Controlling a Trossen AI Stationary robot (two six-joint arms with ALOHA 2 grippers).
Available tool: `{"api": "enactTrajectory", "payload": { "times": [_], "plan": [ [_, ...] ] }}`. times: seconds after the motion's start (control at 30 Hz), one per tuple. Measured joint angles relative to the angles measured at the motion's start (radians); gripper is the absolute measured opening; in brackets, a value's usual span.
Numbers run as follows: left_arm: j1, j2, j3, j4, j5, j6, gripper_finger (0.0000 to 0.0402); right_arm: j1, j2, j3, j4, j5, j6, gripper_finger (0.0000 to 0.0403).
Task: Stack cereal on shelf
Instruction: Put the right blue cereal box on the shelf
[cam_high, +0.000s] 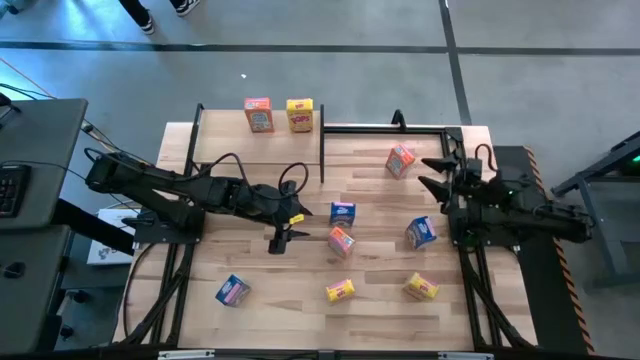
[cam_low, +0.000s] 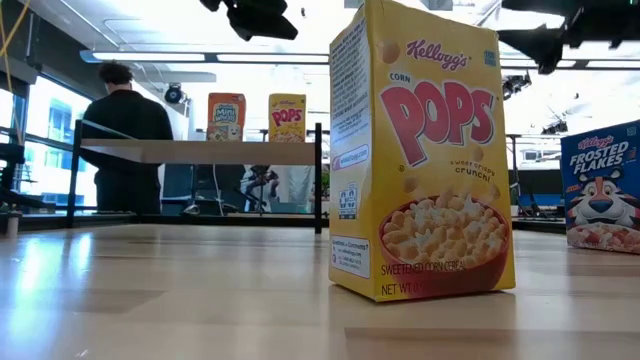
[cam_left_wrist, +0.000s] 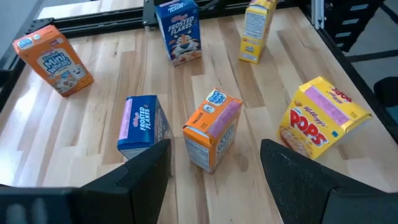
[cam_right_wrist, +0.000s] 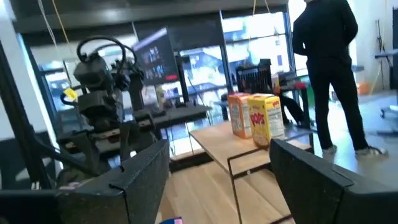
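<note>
Planked wooden tabletop (cam_high: 300, 300): two small cardboard cereal boxes (cam_high: 272, 115) stand on light-wood shelf (cam_high: 230, 148); seven left. Left gripper (cam_high: 280, 240) open, empty, orange box (cam_left_wrist: 211, 127) just ahead. Right gripper (cam_high: 437, 172) open, empty, orange-red box (cam_high: 400, 160) beside it.

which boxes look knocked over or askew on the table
The yellow Corn Pops box nearest the left gripper stands upright, and the orange box beside it stands upright, only turned at an angle. The two boxes on the shelf stand upright: an orange one and a yellow one.
</note>
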Motion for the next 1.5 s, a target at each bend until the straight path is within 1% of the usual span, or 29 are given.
{"api": "enactTrajectory", "payload": {
  "times": [0.13, 0.3, 0.4, 0.53, 0.7, 0.8, 0.9, 1.0, 1.17, 1.33, 1.5],
  "plan": [
    [0.000, -0.010, 0.000, -0.039, -0.017, 0.014, 0.0239, 0.000, 0.108, 0.146, -0.144, 0.024, 0.058, 0.0271],
    [0.000, -0.060, 0.000, -0.102, -0.108, 0.014, 0.0239, 0.000, 0.258, 0.342, -0.399, 0.012, 0.174, 0.0271],
    [0.001, -0.097, 0.000, -0.118, -0.129, 0.034, 0.0239, 0.000, 0.347, 0.442, -0.520, 0.009, 0.234, 0.0271],
    [0.000, -0.144, 0.000, -0.152, -0.129, 0.048, 0.0239, 0.000, 0.455, 0.556, -0.604, -0.018, 0.254, 0.0271],
    [0.000, -0.206, 0.000, -0.218, -0.142, 0.041, 0.0239, 0.002, 0.581, 0.689, -0.697, -0.090, 0.268, 0.0271],
    [0.000, -0.237, 0.000, -0.257, -0.167, 0.040, 0.0239, 0.025, 0.655, 0.770, -0.777, -0.092, 0.288, 0.0271],
    [0.000, -0.261, 0.000, -0.272, -0.191, 0.040, 0.0239, 0.065, 0.724, 0.841, -0.872, -0.059, 0.302, 0.0271],
    [0.000, -0.275, 0.000, -0.284, -0.203, 0.040, 0.0239, 0.106, 0.787, 0.895, -0.954, -0.029, 0.370, 0.0271],
    [0.000, -0.281, 0.000, -0.291, -0.204, 0.037, 0.0239, 0.173, 0.877, 0.952, -1.069, -0.024, 0.485, 0.0271],
    [0.000, -0.281, 0.000, -0.291, -0.204, 0.038, 0.0239, 0.224, 0.946, 0.957, -1.143, -0.024, 0.605, 0.0271],
    [0.000, -0.281, 0.000, -0.291, -0.204, 0.039, 0.0239, 0.264, 1.018, 0.957, -1.268, -0.026, 0.706, 0.0271]
  ]
}}
